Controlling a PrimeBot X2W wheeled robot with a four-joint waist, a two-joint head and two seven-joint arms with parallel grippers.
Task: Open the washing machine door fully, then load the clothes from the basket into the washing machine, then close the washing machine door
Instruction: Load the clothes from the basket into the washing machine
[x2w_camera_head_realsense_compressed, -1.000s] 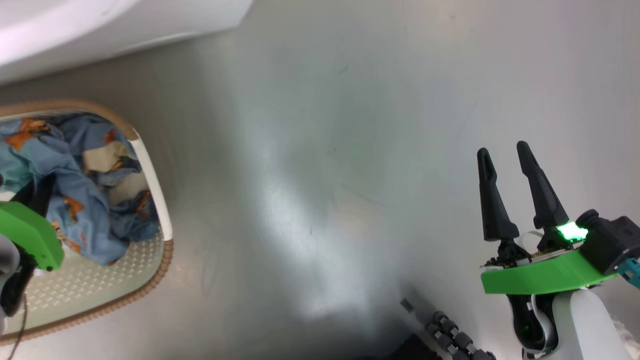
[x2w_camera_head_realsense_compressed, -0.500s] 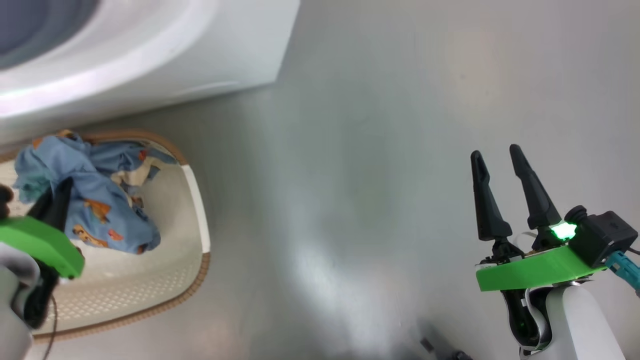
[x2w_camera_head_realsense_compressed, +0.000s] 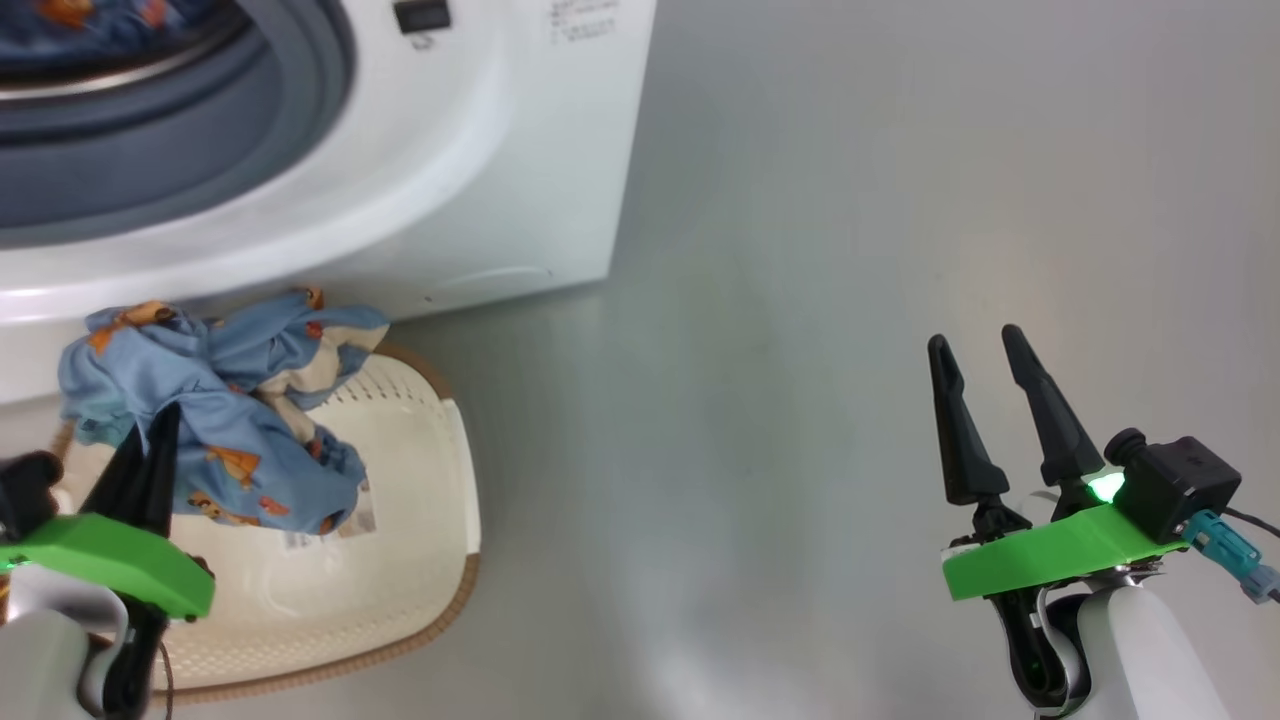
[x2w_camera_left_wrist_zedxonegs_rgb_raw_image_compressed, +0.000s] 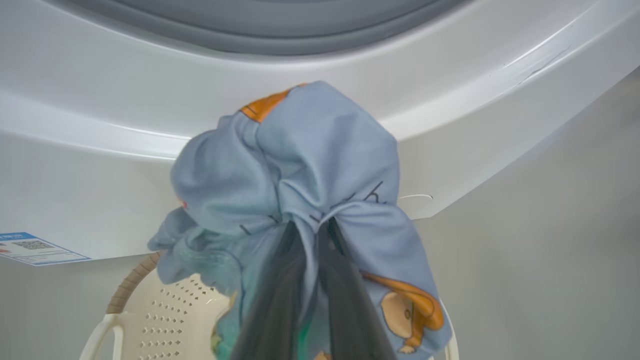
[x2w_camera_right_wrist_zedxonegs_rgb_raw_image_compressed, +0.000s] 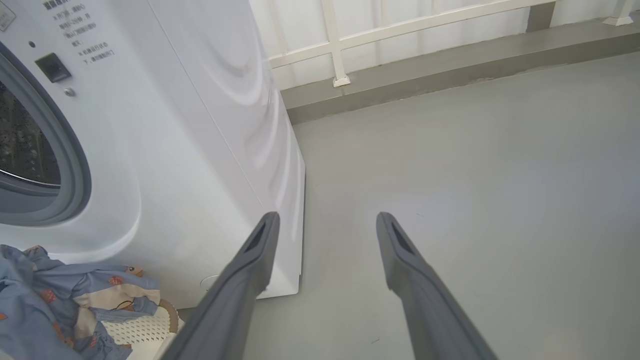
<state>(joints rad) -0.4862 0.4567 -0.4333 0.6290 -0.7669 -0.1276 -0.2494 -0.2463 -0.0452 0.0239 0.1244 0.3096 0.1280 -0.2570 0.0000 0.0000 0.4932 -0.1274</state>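
Note:
My left gripper (x2w_camera_head_realsense_compressed: 165, 425) is shut on the clothes (x2w_camera_head_realsense_compressed: 230, 440), a light blue bear-print bundle hanging just above the basket (x2w_camera_head_realsense_compressed: 430, 560). In the left wrist view the fingers pinch a fold of the clothes (x2w_camera_left_wrist_zedxonegs_rgb_raw_image_compressed: 300, 170) in front of the washing machine (x2w_camera_left_wrist_zedxonegs_rgb_raw_image_compressed: 100, 125), below its grey ring. The washing machine (x2w_camera_head_realsense_compressed: 500, 150) stands at the upper left with its drum mouth uncovered. More blue printed fabric (x2w_camera_head_realsense_compressed: 60, 15) lies inside the drum. The washing machine door is out of view. My right gripper (x2w_camera_head_realsense_compressed: 975, 345) stands open over bare floor at the right.
A barcode sticker (x2w_camera_head_realsense_compressed: 330, 530) shows on the basket floor. A blue label (x2w_camera_left_wrist_zedxonegs_rgb_raw_image_compressed: 35, 247) sits low on the washer front. Grey floor (x2w_camera_right_wrist_zedxonegs_rgb_raw_image_compressed: 475, 175) runs right of the machine to a white railing (x2w_camera_right_wrist_zedxonegs_rgb_raw_image_compressed: 340, 45) and a low kerb.
The head camera has tilted up, bringing the drum mouth into view. My left gripper has lifted the bundle off the basket floor, uncovering the sticker. The right gripper has risen, still open.

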